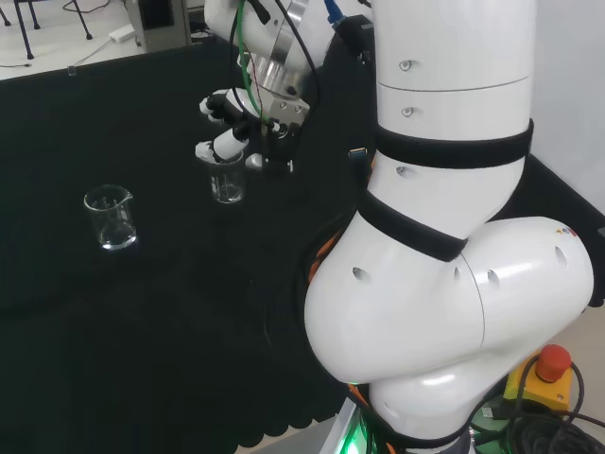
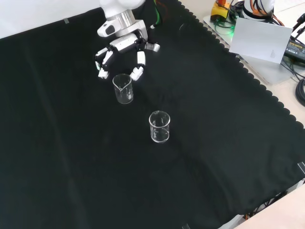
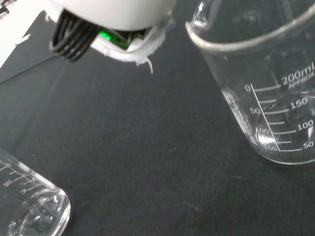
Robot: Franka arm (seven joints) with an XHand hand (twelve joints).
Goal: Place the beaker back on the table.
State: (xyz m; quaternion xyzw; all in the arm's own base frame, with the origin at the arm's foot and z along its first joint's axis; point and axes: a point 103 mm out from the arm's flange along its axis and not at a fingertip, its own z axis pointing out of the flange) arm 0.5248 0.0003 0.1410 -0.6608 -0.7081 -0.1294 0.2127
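Robot hand (image 2: 125, 47) hangs over the black cloth (image 2: 214, 143) with its fingers (image 2: 138, 71) spread and relaxed, gripping nothing. Just below its fingertips in the front view, the nearer beaker (image 2: 123, 88) stands upright on the cloth, apart from the fingers as far as that view shows. In the head view this beaker (image 1: 227, 180) sits directly under the hand (image 1: 232, 123). 1 more beaker (image 2: 159, 126) stands upright farther down the front view, well apart from the hand.
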